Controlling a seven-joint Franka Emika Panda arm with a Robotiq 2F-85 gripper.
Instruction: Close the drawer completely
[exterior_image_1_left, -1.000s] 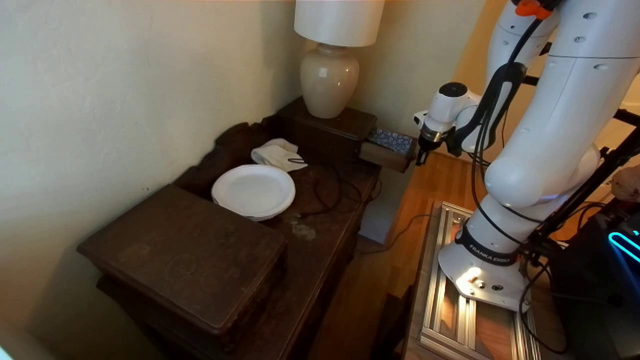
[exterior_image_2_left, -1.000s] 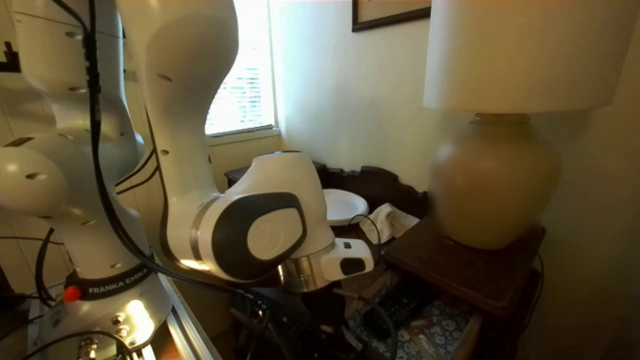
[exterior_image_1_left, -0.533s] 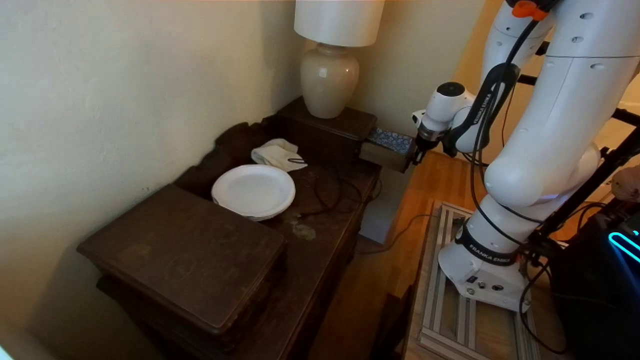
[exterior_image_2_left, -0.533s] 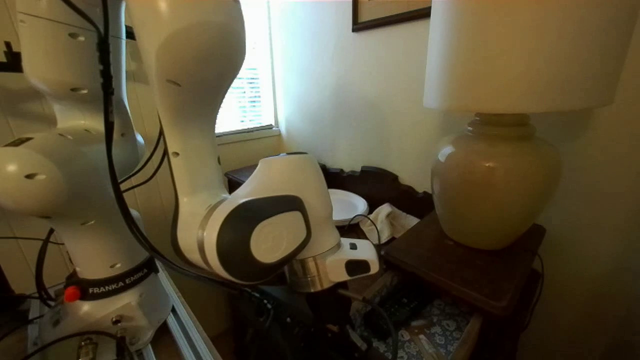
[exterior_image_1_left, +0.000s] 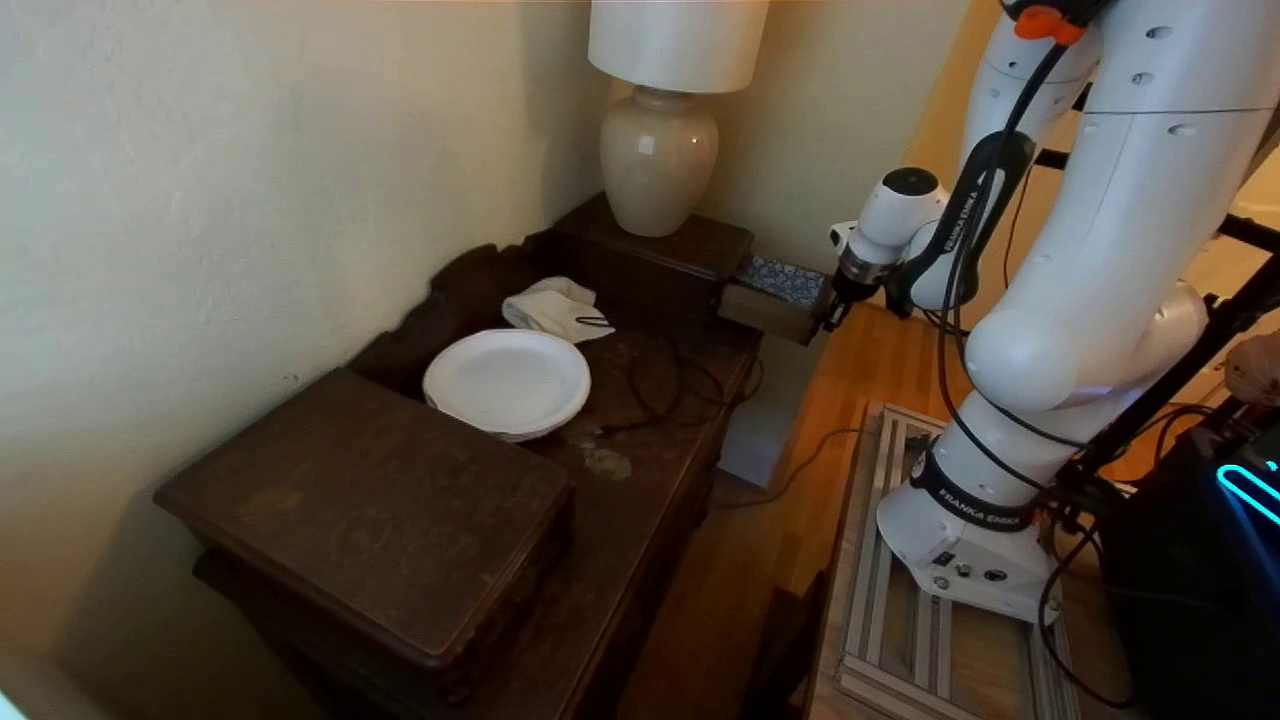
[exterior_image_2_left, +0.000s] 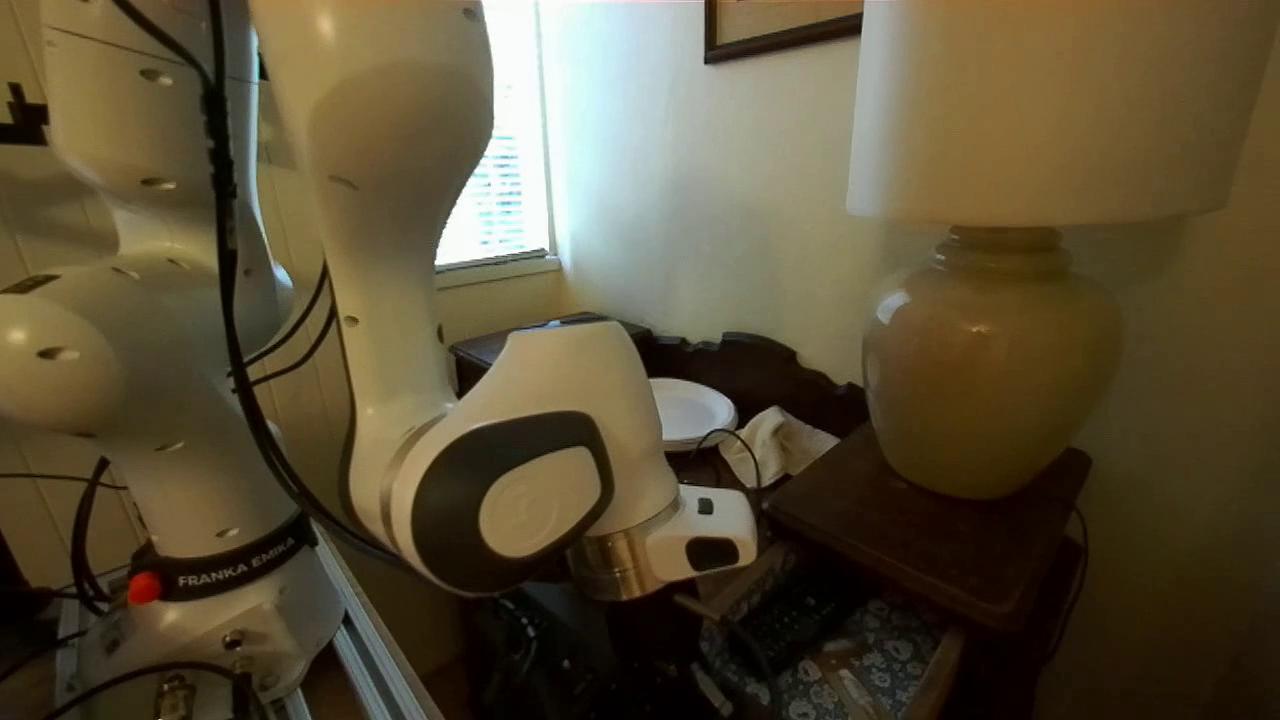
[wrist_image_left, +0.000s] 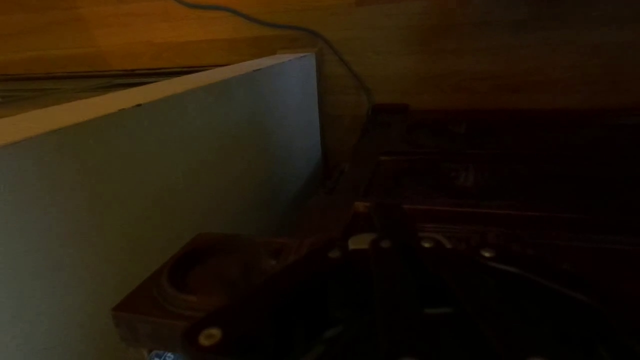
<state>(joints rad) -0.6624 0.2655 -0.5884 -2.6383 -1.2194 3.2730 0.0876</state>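
Drawer (exterior_image_1_left: 768, 313) juts open from the stand (exterior_image_1_left: 700, 249) under the lamp (exterior_image_1_left: 660, 160), front toward the robot arm (exterior_image_1_left: 1120, 240).
Its visible part runs that way; the full long axis cannot be told. The end effector (exterior_image_1_left: 833, 318), narrow, fingers together, is at that front, contact unclear.

drawer (exterior_image_1_left: 765, 311) part-open | fingers (exterior_image_1_left: 836, 315) at frnt, contact unclr | lamp (exterior_image_1_left: 658, 165) on stand (exterior_image_1_left: 706, 246)

Dark wooden dresser (exterior_image_1_left: 620, 530): white plates (exterior_image_1_left: 507, 382), crumpled cloth (exterior_image_1_left: 550, 308), cable (exterior_image_1_left: 682, 378); lamp (exterior_image_1_left: 660, 165) on raised end (exterior_image_1_left: 708, 245).
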